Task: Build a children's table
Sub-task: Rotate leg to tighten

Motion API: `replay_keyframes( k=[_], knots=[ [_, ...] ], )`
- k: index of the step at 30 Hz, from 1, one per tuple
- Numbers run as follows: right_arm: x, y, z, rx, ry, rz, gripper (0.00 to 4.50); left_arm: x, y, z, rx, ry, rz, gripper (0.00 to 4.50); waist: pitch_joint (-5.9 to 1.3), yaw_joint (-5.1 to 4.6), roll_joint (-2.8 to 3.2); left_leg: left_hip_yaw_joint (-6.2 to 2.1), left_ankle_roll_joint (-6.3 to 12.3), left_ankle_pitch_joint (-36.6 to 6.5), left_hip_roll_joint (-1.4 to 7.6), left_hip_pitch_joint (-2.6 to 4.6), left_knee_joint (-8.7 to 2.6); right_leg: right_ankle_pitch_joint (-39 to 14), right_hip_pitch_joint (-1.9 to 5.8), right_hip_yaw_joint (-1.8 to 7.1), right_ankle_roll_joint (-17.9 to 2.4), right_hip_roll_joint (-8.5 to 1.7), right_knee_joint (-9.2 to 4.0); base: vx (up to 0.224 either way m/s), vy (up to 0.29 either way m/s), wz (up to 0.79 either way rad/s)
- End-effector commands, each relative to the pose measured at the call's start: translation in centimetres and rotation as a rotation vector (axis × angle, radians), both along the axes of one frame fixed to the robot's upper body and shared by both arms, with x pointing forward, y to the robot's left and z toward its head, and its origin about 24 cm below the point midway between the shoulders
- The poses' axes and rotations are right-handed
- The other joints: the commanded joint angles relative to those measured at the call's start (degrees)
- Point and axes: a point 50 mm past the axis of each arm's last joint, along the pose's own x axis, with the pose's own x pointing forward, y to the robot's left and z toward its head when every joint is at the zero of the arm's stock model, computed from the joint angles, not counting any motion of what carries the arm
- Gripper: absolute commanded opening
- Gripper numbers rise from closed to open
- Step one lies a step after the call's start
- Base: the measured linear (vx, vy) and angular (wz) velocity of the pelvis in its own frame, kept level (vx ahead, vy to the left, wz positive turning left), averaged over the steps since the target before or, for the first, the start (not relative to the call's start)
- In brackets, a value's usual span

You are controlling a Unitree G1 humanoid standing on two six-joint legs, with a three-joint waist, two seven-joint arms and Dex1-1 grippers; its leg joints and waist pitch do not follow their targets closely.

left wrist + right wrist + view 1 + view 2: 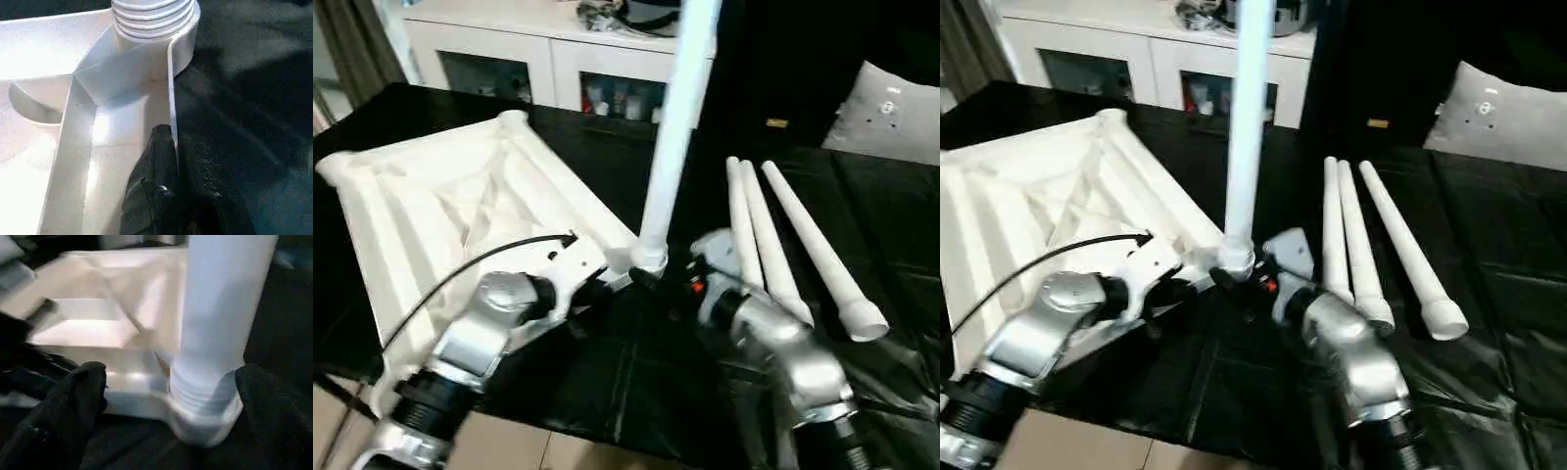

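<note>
**A:** While you look down over the forearms, you see the tabletop (440,211) lying underside up on the black sheet (636,377), toward your left, its ribs and raised rim facing you. One leg (677,127) stands upright in the near corner socket (648,258), the one closest to the middle of the sheet. Your wrist views show its threads still partly exposed above the socket's collar.

**B:** And the other legs?

**A:** You have three spare legs (773,245) lying flat on the sheet to the right of the standing one. Two lie side by side and touching, the third fans out a little farther right, its wide open end pointing toward you.

**B:** What are your grippers doing?

**A:** Your left gripper (168,147) is pinched on the tabletop's rim just beside that socket: one black finger lies inside the rim wall, the other outside it. Your right gripper (168,396) is spread wide, a finger on either side of the leg's base at the socket, with a gap showing between the left-hand finger and the leg, so it grips nothing.

**B:** Anything around the work?

**A:** A thin black cable (470,262) arcs over the tabletop toward your left wrist. Beyond the sheet you can see a white cabinet (538,49) with glass doors, and a grey-white pillow (891,113) at the far right.
</note>
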Motion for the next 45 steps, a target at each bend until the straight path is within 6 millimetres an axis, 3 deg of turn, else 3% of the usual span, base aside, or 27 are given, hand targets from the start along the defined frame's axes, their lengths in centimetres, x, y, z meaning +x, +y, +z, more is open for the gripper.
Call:
replay_keyframes(
  k=[1, 7, 8, 11, 17, 19, 22, 23, 34, 35, 38, 40, 45],
  knots=[
    [-0.3, -0.1, 0.6, -0.017, -0.006, 0.096, 4.46, 0.0, -0.6, 0.6, 0.005, -0.027, -0.113, 0.00, -3.05, 0.26, 0.59, -1.77, 3.63, -6.1, 4.48, 0.16, -3.99, -9.2, 3.16, 4.54, -9.4, -6.20, -4.55, 0.000, 0.000, 0.00],
    [-1.0, -1.2, 1.4, -0.117, 0.010, 0.325, 4.46, -1.3, 0.7, 0.0, 0.068, 0.029, -0.335, 0.00, -3.10, 1.07, 0.46, -1.75, 3.69, -6.0, 4.58, 0.19, -4.01, -9.4, 3.19, 4.56, -9.4, -6.40, -4.41, 0.000, 0.000, 0.00],
    [-1.2, -1.4, 1.4, -0.138, 0.022, 0.363, 4.46, -1.5, 0.9, -0.1, 0.075, 0.038, -0.379, 0.00, -3.11, 1.11, 0.12, -1.68, 3.63, -5.9, 4.59, 0.20, -4.02, -9.9, 3.25, 4.57, -9.1, -6.33, -4.41, 0.000, 0.000, 0.00],
    [-1.5, -2.0, 1.3, -0.176, 0.055, 0.425, 4.46, -1.8, 1.2, -0.2, 0.086, 0.057, -0.441, 0.00, -3.12, 1.48, 0.23, -1.71, 3.32, -5.8, 4.72, 0.33, -4.03, -10.2, 3.08, 4.56, -9.3, -6.43, -4.31, 0.000, 0.000, 0.00],
    [-0.6, -2.3, 0.8, -0.256, 0.047, 0.415, 4.46, -2.6, 1.8, 0.0, 0.093, 0.105, -0.551, 0.00, -3.20, 2.17, -0.16, -1.50, 2.30, -5.4, 4.71, 0.50, -3.99, -11.0, 2.92, 4.61, -9.6, -6.60, -4.21, 0.000, 0.000, 0.00],
    [-0.7, -2.3, 0.7, -0.270, 0.053, 0.432, 4.46, -2.7, 1.8, 0.0, 0.089, 0.106, -0.562, 0.00, -3.18, 2.26, 0.06, -1.50, 2.22, -5.4, 4.76, 0.47, -4.04, -10.7, 2.90, 4.58, -9.5, -6.52, -4.14, 0.000, 0.000, 0.00],
    [-0.9, -1.9, 0.6, -0.249, 0.077, 0.456, 4.46, -2.7, 1.9, 0.0, 0.090, 0.108, -0.582, 0.00, -3.28, 2.19, -0.15, -1.57, 2.39, -5.0, 4.86, 0.41, -4.04, -9.0, 3.04, 4.61, -9.7, -6.54, -3.87, 0.000, 0.000, 0.00],
    [-0.9, -1.9, 0.5, -0.243, 0.081, 0.460, 4.18, -2.8, 1.9, 0.0, 0.090, 0.108, -0.585, 0.00, -3.26, 2.19, -0.15, -1.59, 2.39, -5.1, 4.84, 0.39, -4.05, -9.2, 3.08, 4.59, -9.7, -6.58, -3.87, 0.000, 0.000, 0.00],
    [-1.7, -1.7, -0.4, -0.214, 0.144, 0.504, 3.41, -2.9, 1.8, 0.1, 0.080, 0.113, -0.608, 0.00, -3.33, 2.24, -0.24, -1.53, 2.45, -4.6, 4.80, 0.37, -3.96, -9.1, 3.11, 4.58, -9.7, -6.53, -3.84, 0.000, 0.000, 0.00],
    [-1.7, -1.7, -0.4, -0.211, 0.148, 0.505, 3.33, -2.9, 1.9, 0.1, 0.082, 0.112, -0.609, 0.00, -3.34, 2.31, 0.08, -1.59, 2.39, -4.5, 4.77, 0.29, -3.94, -9.1, 3.18, 4.57, -9.7, -6.59, -3.82, 0.000, 0.000, 0.00],
    [-1.7, -1.7, -0.5, -0.209, 0.156, 0.509, 3.10, -2.9, 1.9, 0.1, 0.083, 0.114, -0.609, 0.00, -3.36, 2.20, -0.36, -1.53, 2.42, -4.5, 4.76, 0.29, -3.94, -9.0, 3.21, 4.55, -9.6, -6.51, -3.88, 0.000, 0.000, 0.00],
    [-1.8, -1.8, -0.5, -0.210, 0.163, 0.508, 2.95, -3.0, 2.0, 0.1, 0.081, 0.120, -0.608, 0.00, -3.35, 2.27, -0.10, -1.57, 2.38, -4.4, 4.80, 0.30, -3.94, -9.1, 3.16, 4.54, -9.7, -6.55, -3.82, 0.000, 0.000, 0.00],
    [-1.8, -1.9, -0.9, -0.206, 0.177, 0.496, 2.61, -3.0, 2.1, 0.0, 0.081, 0.126, -0.599, 0.00, -3.35, 2.26, -0.26, -1.53, 2.19, -4.6, 4.73, 0.30, -3.91, -9.5, 3.17, 4.56, -9.6, -6.54, -3.88, 0.000, 0.000, 0.00]
  ],
)
